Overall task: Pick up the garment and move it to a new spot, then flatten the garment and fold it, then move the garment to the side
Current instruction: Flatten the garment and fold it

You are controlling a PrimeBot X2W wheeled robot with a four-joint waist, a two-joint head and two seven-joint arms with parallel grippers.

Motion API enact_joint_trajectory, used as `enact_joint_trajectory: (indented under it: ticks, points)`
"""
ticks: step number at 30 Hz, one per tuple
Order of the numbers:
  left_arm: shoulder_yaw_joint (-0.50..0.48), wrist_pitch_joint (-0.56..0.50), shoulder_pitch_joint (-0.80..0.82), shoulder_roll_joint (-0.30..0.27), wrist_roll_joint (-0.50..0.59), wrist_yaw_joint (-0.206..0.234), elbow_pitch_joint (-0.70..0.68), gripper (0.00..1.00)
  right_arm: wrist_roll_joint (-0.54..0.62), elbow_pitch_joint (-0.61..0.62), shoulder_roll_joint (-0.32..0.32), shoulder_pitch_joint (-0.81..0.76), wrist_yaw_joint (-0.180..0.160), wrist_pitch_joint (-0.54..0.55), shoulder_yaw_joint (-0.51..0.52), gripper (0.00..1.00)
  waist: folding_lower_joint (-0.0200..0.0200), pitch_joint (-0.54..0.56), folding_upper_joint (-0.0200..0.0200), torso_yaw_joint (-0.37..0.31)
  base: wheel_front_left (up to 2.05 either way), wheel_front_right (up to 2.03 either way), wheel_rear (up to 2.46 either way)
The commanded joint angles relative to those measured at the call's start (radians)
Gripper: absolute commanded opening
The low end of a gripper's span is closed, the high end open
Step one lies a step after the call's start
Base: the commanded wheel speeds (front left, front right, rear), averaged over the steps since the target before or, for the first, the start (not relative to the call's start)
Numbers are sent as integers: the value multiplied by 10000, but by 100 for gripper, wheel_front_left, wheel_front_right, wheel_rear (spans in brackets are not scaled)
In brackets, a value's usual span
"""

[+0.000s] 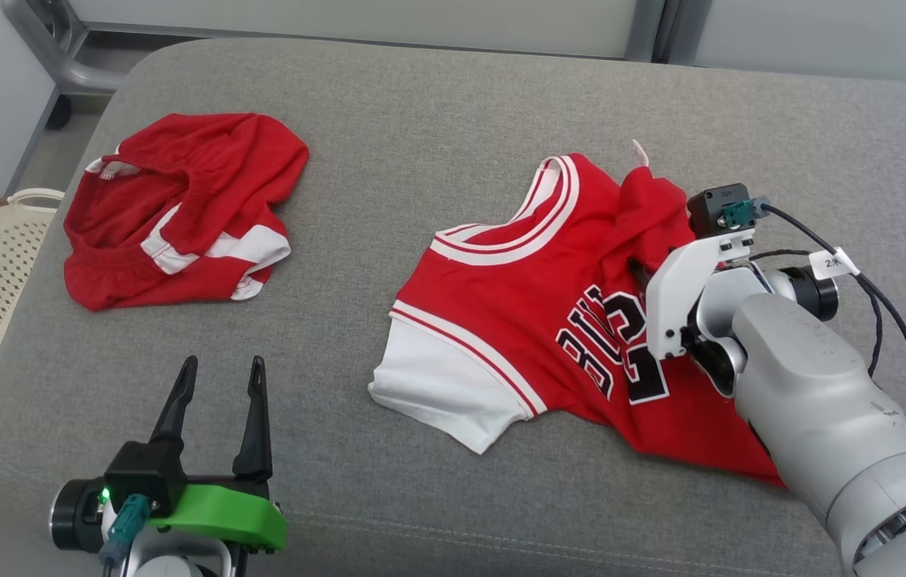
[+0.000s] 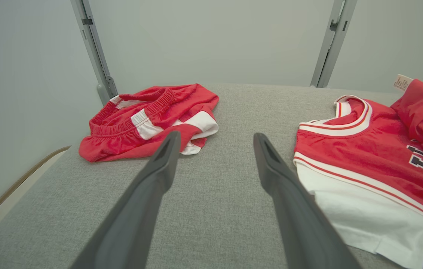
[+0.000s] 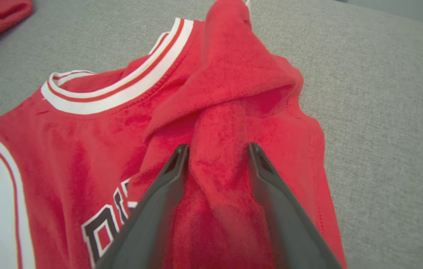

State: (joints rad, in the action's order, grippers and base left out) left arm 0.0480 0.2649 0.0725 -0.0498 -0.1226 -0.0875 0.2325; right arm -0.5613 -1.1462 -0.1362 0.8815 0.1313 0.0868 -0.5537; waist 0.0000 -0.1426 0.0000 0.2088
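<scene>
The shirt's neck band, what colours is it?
The neck band is white with a thin red stripe, on the red shirt. Clearest in the right wrist view.

I see the red jersey [image 1: 533, 320] lying front-up on the right half of the grey padded table [image 1: 420, 120], its white-and-red striped neckband toward the table's far edge. It has one white sleeve spread flat and black lettering on the chest. The side nearer the table's right edge is rucked into a raised fold.
</scene>
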Motion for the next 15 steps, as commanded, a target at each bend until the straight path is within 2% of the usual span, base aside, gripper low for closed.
enact_joint_trajectory:
  ticks: [1, 10, 15]
  points:
    - [11, -4, 189, -15, -89, 58, 25, 100, 121, -189, 65, 138, -10, -247, -117, 0, 0, -3, 0, 19, 0, 0, 0]
    - [68, -4, 220, -15, -134, 47, 60, 100, 523, -899, -12, 1309, -10, -2381, -17, 0, 0, -2, 0, 119, 0, 0, 0]
    - [121, -4, 202, -15, -149, 28, 91, 100, 757, -1234, -76, 1731, -10, -3049, 310, 0, 0, -9, 0, 245, 0, 0, 0]
